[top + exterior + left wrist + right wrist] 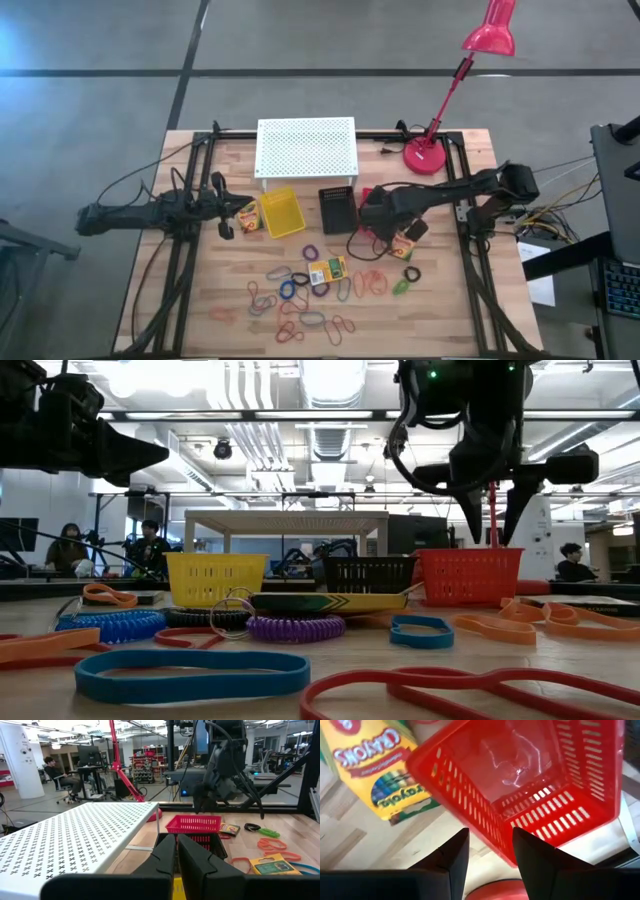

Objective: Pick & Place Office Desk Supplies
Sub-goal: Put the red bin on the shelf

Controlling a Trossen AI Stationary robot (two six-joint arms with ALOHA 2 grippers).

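Several coloured elastic loops (300,300) lie scattered over the near half of the table. One crayon box (328,270) rests flat among them, another (405,243) lies near the red basket, and a third (247,216) sits beside the yellow basket (281,212). My right gripper (490,847) is open and hovers just above the red basket (530,785), its fingers pointing down (492,510). My left gripper (176,851) is shut and raised off the table at the left, by the third crayon box (232,215).
A white perforated shelf (306,148) stands at the far middle, with the black basket (337,208) in front of it. The red desk lamp (428,152) rises from the far right corner. People sit in the room beyond the table (70,545).
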